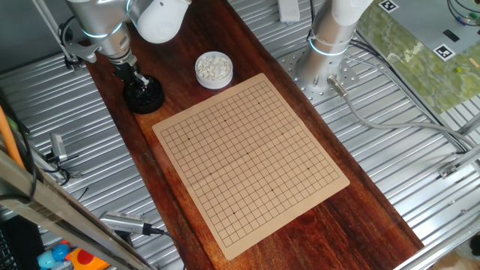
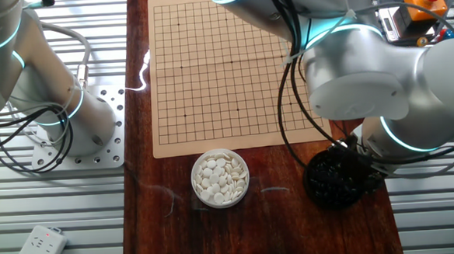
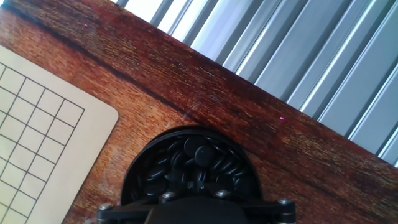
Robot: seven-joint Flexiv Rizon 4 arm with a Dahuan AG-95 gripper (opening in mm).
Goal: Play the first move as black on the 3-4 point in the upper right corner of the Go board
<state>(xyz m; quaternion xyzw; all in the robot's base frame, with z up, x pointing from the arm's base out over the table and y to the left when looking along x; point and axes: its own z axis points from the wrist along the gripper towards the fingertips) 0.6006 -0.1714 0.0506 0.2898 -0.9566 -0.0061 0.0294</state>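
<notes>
The tan board (image 1: pixel 251 154) with its black grid lies on the dark wooden tabletop and carries no stones. It also shows in the other fixed view (image 2: pixel 224 73) and at the left of the hand view (image 3: pixel 37 137). The black stones (image 3: pixel 193 163) fill a round black bowl (image 1: pixel 152 101) off the board's corner. My gripper (image 1: pixel 139 79) reaches straight down into this bowl. In the hand view its fingertips sink among the dark stones, and I cannot tell how the jaws stand or whether a stone is held.
A white bowl of white stones (image 1: pixel 214 69) stands beside the black bowl near the board's edge, also in the other fixed view (image 2: pixel 220 178). A second arm's base (image 1: pixel 322 64) stands on the ribbed metal surface by the table. My arm hides part of the board (image 2: pixel 348 66) in the other fixed view.
</notes>
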